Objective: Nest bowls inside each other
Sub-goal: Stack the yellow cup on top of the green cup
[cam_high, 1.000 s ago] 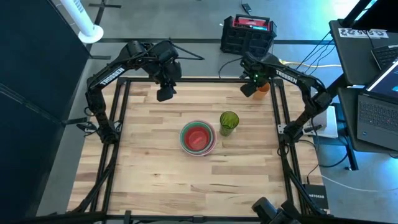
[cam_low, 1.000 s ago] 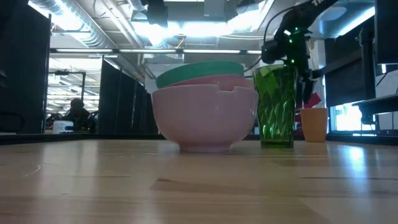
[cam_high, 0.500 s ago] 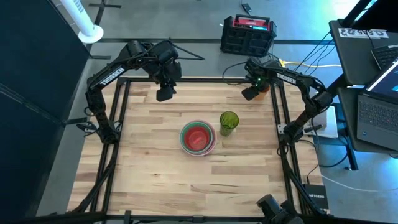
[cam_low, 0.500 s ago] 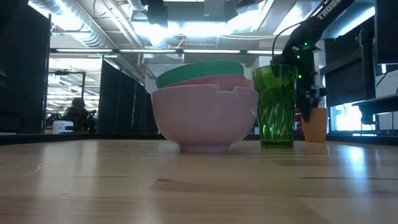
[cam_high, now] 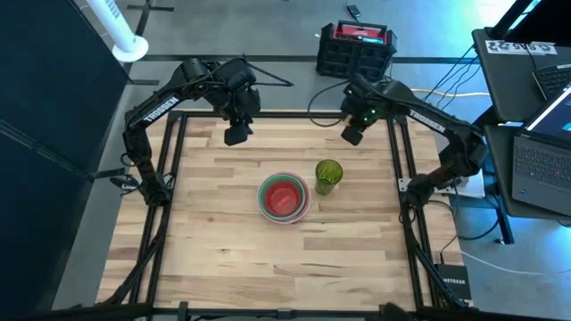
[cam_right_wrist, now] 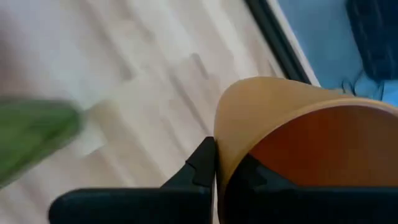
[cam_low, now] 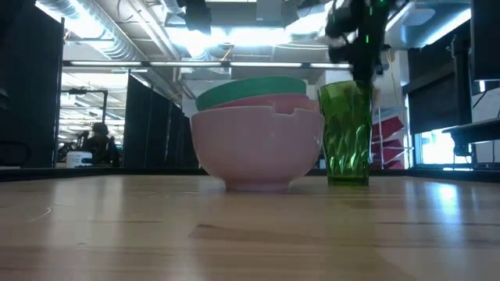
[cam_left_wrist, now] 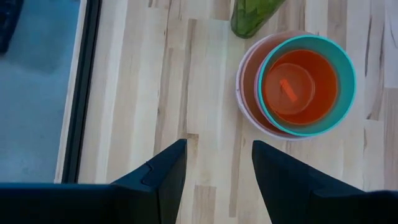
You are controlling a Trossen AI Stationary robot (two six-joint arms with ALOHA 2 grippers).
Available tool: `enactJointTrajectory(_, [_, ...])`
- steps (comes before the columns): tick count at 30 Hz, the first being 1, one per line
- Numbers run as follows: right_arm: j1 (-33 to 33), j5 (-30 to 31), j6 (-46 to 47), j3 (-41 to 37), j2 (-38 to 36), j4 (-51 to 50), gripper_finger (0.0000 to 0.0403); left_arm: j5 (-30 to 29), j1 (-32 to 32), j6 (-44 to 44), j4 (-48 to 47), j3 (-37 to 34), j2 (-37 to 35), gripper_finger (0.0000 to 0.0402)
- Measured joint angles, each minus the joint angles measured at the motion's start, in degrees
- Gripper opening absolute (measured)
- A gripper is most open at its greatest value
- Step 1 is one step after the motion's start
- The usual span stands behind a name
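Observation:
The bowls [cam_high: 284, 197] stand nested in one stack at the table's middle: red inside teal inside pink ones, also in the low view [cam_low: 258, 136] and the left wrist view [cam_left_wrist: 298, 84]. A tall green cup [cam_high: 328, 176] stands just right of the stack. My right gripper [cam_high: 352, 134] hovers at the far right of the table, shut on a small orange cup [cam_right_wrist: 292, 143]. My left gripper [cam_high: 236, 135] hangs open above the far left part of the table, with nothing between its fingers [cam_left_wrist: 168, 168]. My right gripper pinches the orange cup's rim wall [cam_right_wrist: 219, 140], one finger outside [cam_right_wrist: 200, 163] and one inside the cup [cam_right_wrist: 249, 180]. The fingers come from above, slanting down. The low view shows no orange cup on the table, so it is lifted clear.
A black and red crate [cam_high: 357, 45] sits on the floor beyond the far edge. Laptops [cam_high: 544, 134] stand off the right side. Dark frame rails [cam_high: 401, 160] run along the table's sides. A person [cam_low: 95, 139] sits far back in the room.
My right gripper has shut on the orange cup near the table's far right corner and risen with it, shifting a little toward the table's left and rolling at the wrist. The cup has left the tabletop.

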Motion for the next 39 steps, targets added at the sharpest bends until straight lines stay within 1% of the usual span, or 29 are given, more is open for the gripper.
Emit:
enactJointTrajectory(3, [5.53, -0.27, 0.54, 5.74, 0.12, -4.47, 0.0000, 0.00, 0.00, -0.08, 0.00, 0.00, 0.00, 0.0166])
enactJointTrajectory(21, [34.50, -4.06, 14.30, 16.65, 3.74, -12.40, 0.0000, 0.00, 0.02, -0.93, 0.02, 0.00, 0.00, 0.0166])
enactJointTrajectory(24, [35.49, -4.31, 14.39, 16.47, 5.41, -12.42, 0.0000, 0.00, 0.02, -1.03, 0.01, 0.00, 0.00, 0.0166])
enactJointTrajectory(31, [34.65, -3.64, 12.50, 12.37, 7.32, -11.97, 0.0000, 0.00, 0.02, -0.82, 0.00, -0.01, 0.02, 0.0166])
enactJointTrajectory(39, [33.49, -5.50, 12.76, 5.46, 7.42, -6.38, 0.0000, 0.00, -0.30, -0.21, 0.02, -0.02, 0.02, 0.0166])
